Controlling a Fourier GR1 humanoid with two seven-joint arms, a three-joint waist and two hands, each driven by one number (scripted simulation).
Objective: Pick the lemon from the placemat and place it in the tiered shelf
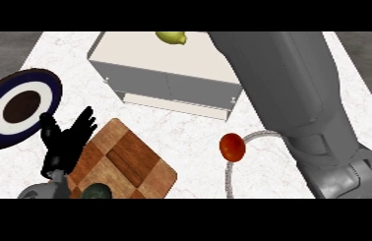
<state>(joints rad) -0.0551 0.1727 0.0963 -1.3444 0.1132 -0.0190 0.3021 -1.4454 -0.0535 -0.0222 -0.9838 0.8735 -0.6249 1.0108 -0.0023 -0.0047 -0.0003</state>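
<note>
Left hand point(64, 144): open, resting.
Right hand: out of view.
Lemon point(171, 37): atop tiered shelf point(156, 58).
Tip: retreat straight up, no nudging!

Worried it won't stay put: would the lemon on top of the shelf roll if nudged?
Probably yes: the lemon is rounded and lies on the flat top of the shelf, no rim showing. Its oval shape suggests a wobbling, curved roll.

— What can't you make out?
— The yellow lemon point(171, 37) is clipped by the top edge, and the grey right forearm point(291, 97) covers most of the grey-rimmed round placemat point(262, 166).
— And that dark green round thing point(95, 192)?
— Cut by the bottom edge — can't identify it.
</note>
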